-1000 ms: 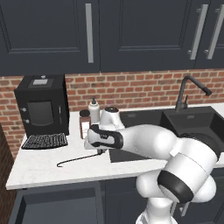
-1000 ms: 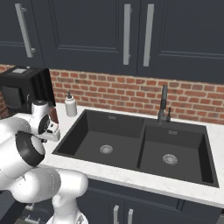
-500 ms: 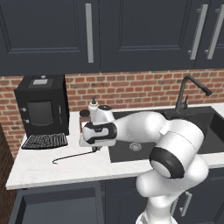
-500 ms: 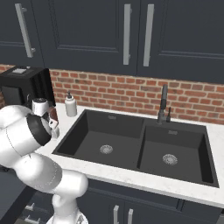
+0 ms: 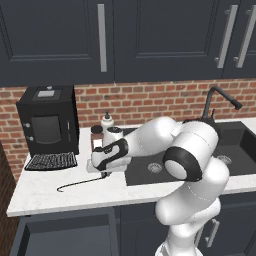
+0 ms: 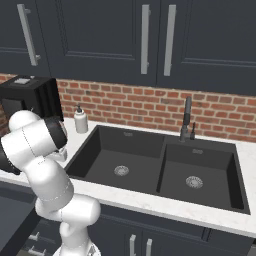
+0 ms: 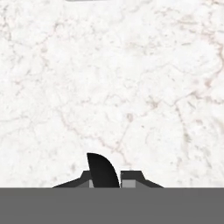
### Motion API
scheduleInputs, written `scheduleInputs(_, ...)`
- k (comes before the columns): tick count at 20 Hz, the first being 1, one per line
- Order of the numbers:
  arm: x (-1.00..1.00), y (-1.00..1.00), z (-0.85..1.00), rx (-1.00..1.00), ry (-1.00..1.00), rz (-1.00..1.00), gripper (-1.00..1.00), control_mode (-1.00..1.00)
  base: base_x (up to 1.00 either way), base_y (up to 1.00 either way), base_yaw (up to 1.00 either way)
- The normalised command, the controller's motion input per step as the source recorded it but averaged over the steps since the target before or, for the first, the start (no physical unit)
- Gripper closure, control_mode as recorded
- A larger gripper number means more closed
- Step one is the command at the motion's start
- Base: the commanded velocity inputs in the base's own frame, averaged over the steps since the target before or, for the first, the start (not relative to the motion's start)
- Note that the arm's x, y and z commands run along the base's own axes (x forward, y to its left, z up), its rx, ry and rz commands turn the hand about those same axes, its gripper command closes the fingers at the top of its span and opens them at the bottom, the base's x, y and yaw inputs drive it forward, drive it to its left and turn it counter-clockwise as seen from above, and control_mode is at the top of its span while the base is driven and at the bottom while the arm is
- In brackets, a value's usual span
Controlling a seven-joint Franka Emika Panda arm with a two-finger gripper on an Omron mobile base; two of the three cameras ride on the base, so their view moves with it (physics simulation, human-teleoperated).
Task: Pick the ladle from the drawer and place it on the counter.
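1. Since the earlier frames the arm has swung its elbow up and over the sink, and the ladle (image 5: pixel 82 183) has shifted left over the slab, its tilt about the same as before.
2. Taking the coffee machine (image 5: pixel 48 121) as the landmark: the counter (image 5: pixel 45 192) spreads in front of it and to its right, and below the counter's front edge, under the machine, the drawer (image 5: pixel 65 235) stands pulled open, its dark inside on show.
3. The ladle lies in front of the machine and slightly to its right, hooked end toward the counter's front left and its other end up at the hand. It looks to be resting on or just above the stone, though I cannot tell whether it truly touches.
4. Right of the machine, past two small bottles (image 5: pixel 106 122), the gripper (image 5: pixel 103 175) points down at the counter. Its fingers are clenched on the ladle's right-hand end; in the hand view a dark curved piece sits between the tips (image 7: pixel 103 171) against bare white stone.
5. The low, flat hold suits a gentle set-down rather than a drop: by my judgement the ladle is out of the drawer and over clear stone, so only the release and a straight lift away remain.
6. Furthest right from the machine lies the black sink (image 6: pixel 155 165), well apart from the ladle.
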Motion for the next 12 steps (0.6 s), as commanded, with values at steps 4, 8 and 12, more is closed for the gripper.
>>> scheduleInputs(4,0.06,0.08,-0.28,0.0,0.0,0.0,1.0,-1.0,0.0,0.0,0.0)
scheduleInputs(8,0.04,0.02,-0.17,0.0,0.0,0.0,1.0,-1.0,0.0,0.0,0.0)
scheduleInputs(12,0.03,0.0,-0.01,0.0,0.0,0.0,1.0,-1.0,0.0,0.0,0.0)
